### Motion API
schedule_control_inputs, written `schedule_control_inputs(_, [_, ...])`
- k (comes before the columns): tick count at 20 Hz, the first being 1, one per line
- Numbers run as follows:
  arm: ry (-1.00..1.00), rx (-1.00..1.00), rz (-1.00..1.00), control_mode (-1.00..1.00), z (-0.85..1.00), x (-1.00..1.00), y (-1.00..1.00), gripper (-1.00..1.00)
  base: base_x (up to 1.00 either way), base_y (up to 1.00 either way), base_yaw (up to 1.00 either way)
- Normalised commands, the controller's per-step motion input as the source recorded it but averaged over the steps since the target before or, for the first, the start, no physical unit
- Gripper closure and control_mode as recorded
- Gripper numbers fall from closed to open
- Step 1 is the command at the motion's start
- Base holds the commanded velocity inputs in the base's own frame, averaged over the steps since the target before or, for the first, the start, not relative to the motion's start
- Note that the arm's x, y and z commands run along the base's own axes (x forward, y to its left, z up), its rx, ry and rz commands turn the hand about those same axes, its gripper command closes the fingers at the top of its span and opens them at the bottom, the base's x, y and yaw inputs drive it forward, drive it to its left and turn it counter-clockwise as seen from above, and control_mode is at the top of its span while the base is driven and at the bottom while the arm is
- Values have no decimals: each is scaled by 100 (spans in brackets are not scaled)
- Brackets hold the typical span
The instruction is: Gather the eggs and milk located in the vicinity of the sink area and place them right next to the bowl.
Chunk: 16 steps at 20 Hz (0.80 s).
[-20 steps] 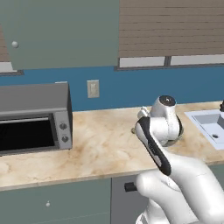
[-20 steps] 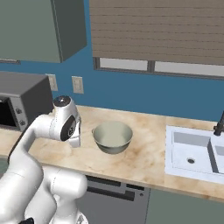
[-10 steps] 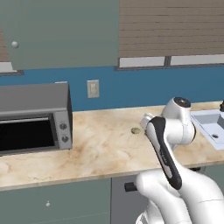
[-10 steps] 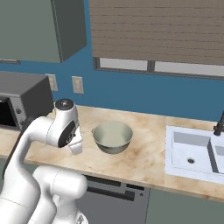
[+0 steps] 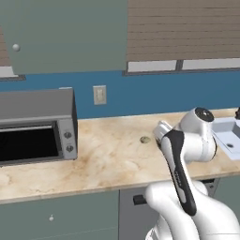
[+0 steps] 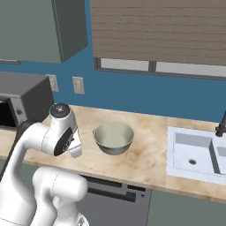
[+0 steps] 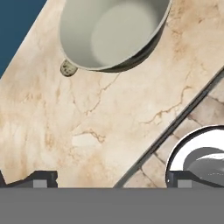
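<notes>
The grey-green bowl (image 6: pixel 113 137) stands on the marble counter left of the white sink (image 6: pixel 194 152) with its black faucet (image 6: pixel 219 128). From the hand view the bowl (image 7: pixel 109 30) lies at the top, and the small speckled egg (image 7: pixel 68 68) rests on the counter right against its side. That egg (image 5: pixel 145 139) also shows just left of my arm. My gripper (image 7: pixel 109 179) hovers above the counter near its front edge, short of the bowl, open wide with nothing between its fingers. The milk is out of view.
A grey toaster oven (image 5: pixel 33 124) sits at the counter's left end, and a wall outlet (image 5: pixel 99 94) is on the blue backsplash. The counter's front edge (image 7: pixel 175 127) runs diagonally under the hand, with tiled floor beyond it.
The arm has drawn back toward the counter's front edge, uncovering the egg in the left base view. The jaws have stayed open.
</notes>
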Motion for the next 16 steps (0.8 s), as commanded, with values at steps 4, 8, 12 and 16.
schedule_control_inputs(4, [0,0,0,100,0,0,0,-100,-37,-22,-1])
schedule_control_inputs(8, [0,0,0,100,0,0,0,-100,-11,-21,0])
schedule_control_inputs(12, [0,0,0,100,0,0,0,-100,0,-33,0])
schedule_control_inputs(16, [0,0,0,100,0,0,0,-100,1,-64,0])
